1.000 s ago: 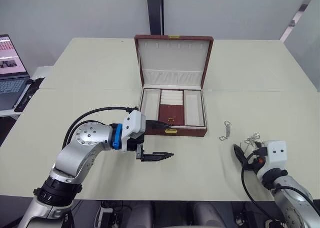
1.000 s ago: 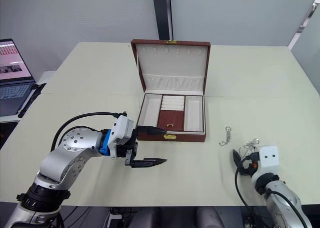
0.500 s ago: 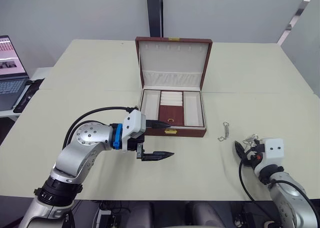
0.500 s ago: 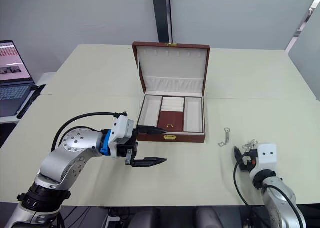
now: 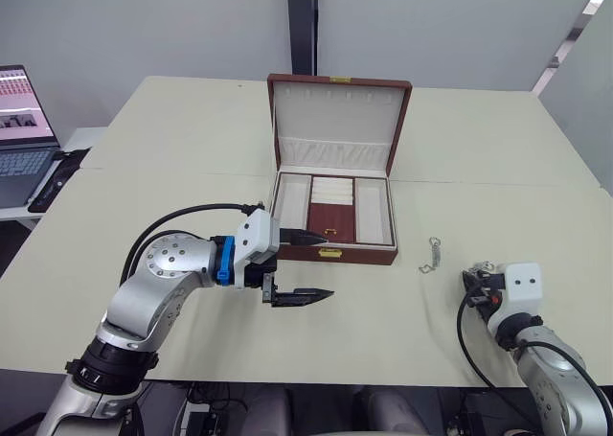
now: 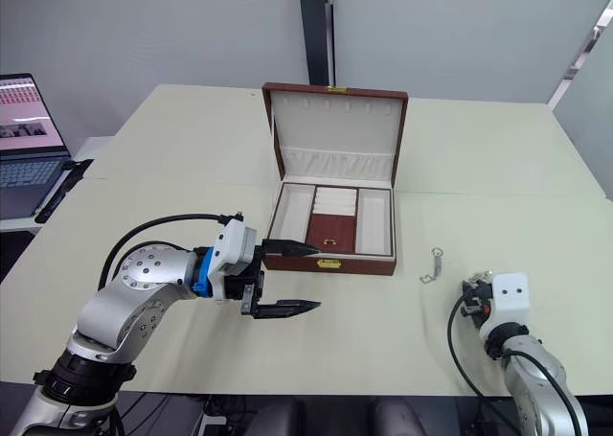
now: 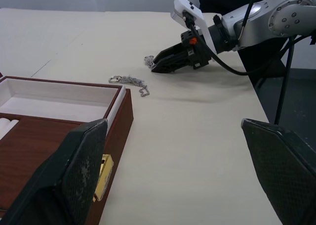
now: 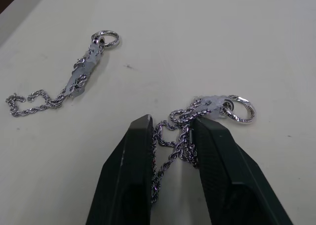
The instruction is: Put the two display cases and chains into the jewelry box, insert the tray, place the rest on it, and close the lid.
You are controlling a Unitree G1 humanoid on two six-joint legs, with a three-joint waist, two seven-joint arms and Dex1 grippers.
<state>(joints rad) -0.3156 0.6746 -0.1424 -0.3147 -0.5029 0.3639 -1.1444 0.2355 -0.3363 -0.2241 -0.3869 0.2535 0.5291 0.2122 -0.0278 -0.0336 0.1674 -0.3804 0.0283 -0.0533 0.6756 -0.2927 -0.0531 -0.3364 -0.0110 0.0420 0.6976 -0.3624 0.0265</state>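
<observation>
Cream and smooth, the worktop (image 5: 172,168) spreads out under grey walls, with a dark post behind and a laptop (image 5: 19,120) off on the robot's left. Centre stage sits the jewelry box (image 5: 333,216), reddish-brown with a gold clasp at the front, its lid (image 5: 340,120) standing upright, cream-lined with a gathered pocket and a row of small hooks. Seated inside it is the tray (image 5: 330,221), cream sections flanking a brown panel with a gold pull.

Out on the robot's right lie two thin silver chains. One chain (image 8: 64,89) is stretched out on bare worktop between box and right arm, ring clasp at its end. The other chain (image 8: 197,121) is bunched up, and the right end effector (image 8: 172,136) has its black fingers (image 8: 136,151) straddling the links, narrowly parted, tips down at the surface.

Over by the box's front left corner, the left end effector (image 5: 305,265) hangs with fingers spread wide, grasping nothing.
</observation>
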